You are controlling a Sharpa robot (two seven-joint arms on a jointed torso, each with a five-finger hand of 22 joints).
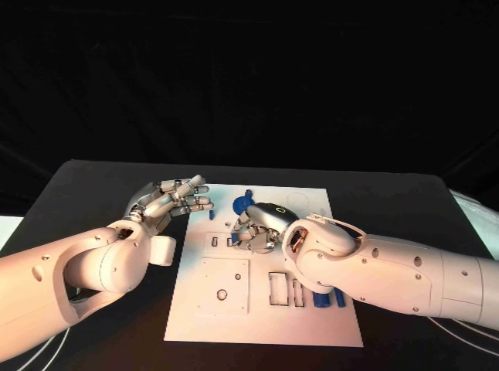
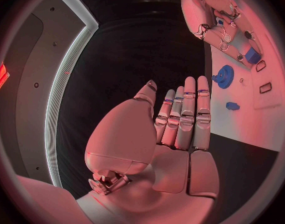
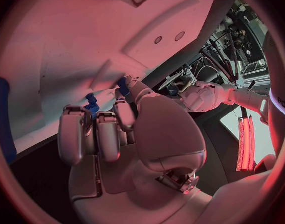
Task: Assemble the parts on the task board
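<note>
The white task board (image 1: 261,309) lies in the middle of the table. My right hand (image 1: 261,226) is low over its far half, with its fingers curled down above the board. The fingertips (image 3: 120,97) pinch a small blue part (image 3: 91,104), which also shows under that hand as a blue piece (image 2: 253,56). A blue gear (image 1: 245,202) stands on the board just beyond this hand. My left hand (image 1: 171,199) hovers at the board's far left edge, fingers straight and holding nothing. Its fingers (image 2: 186,114) lie side by side beside the board.
Another small blue part (image 2: 232,105) sits on the board near the gear (image 2: 223,76). Several blue parts (image 1: 330,297) lie by my right forearm, close to rectangular slots (image 1: 279,287). A long blue piece (image 3: 2,114) lies on the board. Black tabletop (image 1: 93,193) surrounds the board.
</note>
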